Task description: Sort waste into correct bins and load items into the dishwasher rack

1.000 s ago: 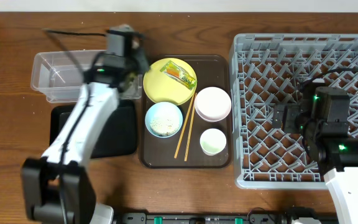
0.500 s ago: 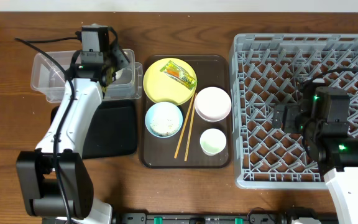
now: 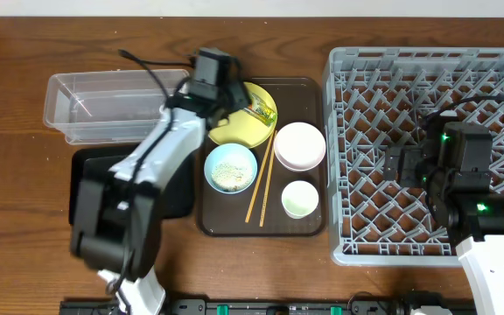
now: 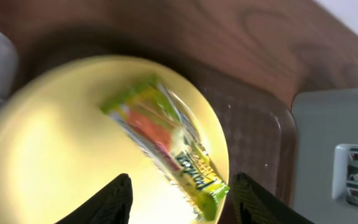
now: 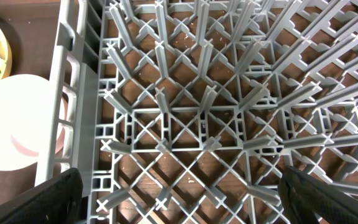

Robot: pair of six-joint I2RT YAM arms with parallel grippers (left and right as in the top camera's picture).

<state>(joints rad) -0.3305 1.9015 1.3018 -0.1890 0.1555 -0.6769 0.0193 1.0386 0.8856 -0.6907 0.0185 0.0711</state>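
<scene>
A yellow-green snack wrapper [image 3: 259,108] [image 4: 166,146] lies on the round yellow plate [image 3: 234,131] [image 4: 48,137]. My left gripper [image 3: 232,102] [image 4: 182,205] hovers open just above the plate. The wrapper's near end lies below its fingers, which hold nothing. The light blue bowl [image 3: 230,168] holds whitish rice scraps. Beside it on the brown tray [image 3: 206,223] are the white bowl [image 3: 299,145], the pale cup [image 3: 299,199] and two chopsticks [image 3: 262,179]. My right gripper [image 3: 399,164] [image 5: 191,205] hangs wide open and empty over the grey dishwasher rack [image 3: 383,79] [image 5: 185,112].
The clear tub [image 3: 103,105] stands at the left and the black tray [image 3: 90,179] lies in front of it, partly under my left arm. The right wrist view shows the white bowl [image 5: 11,124] just outside the rack's left wall.
My left arm has swung right from over the clear tub to over the yellow plate, and its jaws have opened. The right arm has not moved.
</scene>
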